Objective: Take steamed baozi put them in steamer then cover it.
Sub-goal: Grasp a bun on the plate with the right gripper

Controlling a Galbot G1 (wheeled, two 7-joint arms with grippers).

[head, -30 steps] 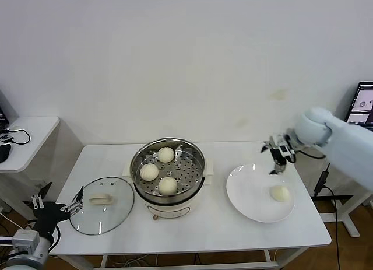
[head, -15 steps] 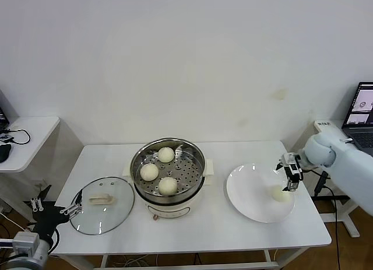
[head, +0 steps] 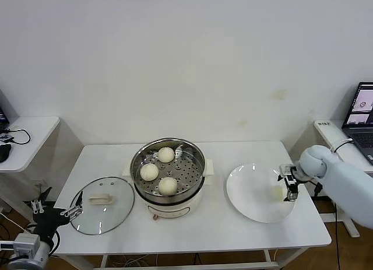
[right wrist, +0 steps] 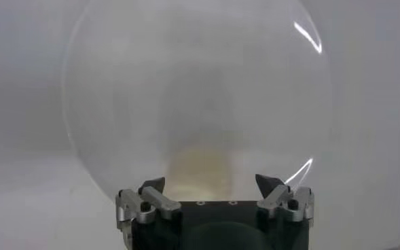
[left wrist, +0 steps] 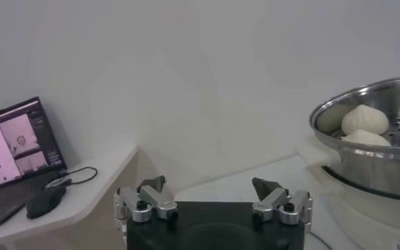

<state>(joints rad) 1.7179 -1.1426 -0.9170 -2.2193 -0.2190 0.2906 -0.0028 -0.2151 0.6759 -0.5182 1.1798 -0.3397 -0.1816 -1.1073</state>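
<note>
Baozi (head: pixel 278 192) — right gripper (head: pixel 289 187) low, astride

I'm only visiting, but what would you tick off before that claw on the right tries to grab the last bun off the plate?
1. Right claw down at the last bun on the plate: ok.
2. Right claw open, fingers either side of the bun in the right wrist view: ok.
3. Fingers already touching the bun: cannot tell.
4. Steamer uncovered, with room on its tray beside three buns: ok.
5. Lid flat on the table, left of the steamer: ok.
6. Left claw open, parked off the table's left edge: ok.
</note>
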